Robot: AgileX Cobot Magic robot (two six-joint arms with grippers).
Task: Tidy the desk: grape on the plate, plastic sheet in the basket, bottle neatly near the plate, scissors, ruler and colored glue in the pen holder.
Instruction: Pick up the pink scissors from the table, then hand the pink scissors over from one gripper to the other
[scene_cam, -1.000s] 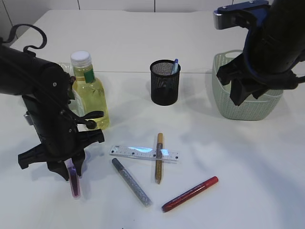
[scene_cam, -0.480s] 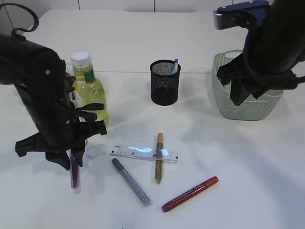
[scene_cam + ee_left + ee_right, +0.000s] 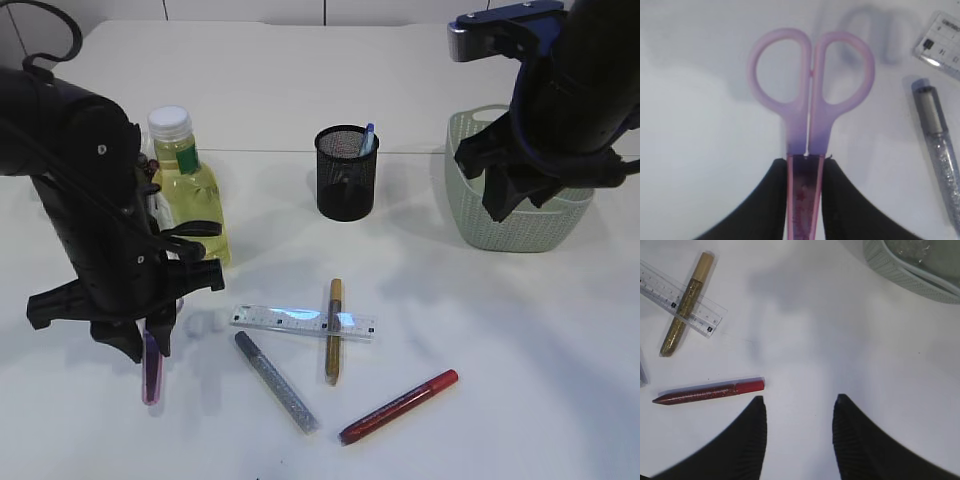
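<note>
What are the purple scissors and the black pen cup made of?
The scissors look like see-through purple plastic on the handles: the table shows faintly through the loops. The blades are hidden in a purple cover between the left fingers, so I can't tell.
The pen cup looks like black metal mesh, since you can see tiny holes all over, though it could be plastic.

A white table (image 3: 300,90) fills nearly the whole view. At twelve o'clock, beyond its far edge, runs what looks like pale tiled wall (image 3: 250,10). Soft, even light casts faint shadows.
</note>
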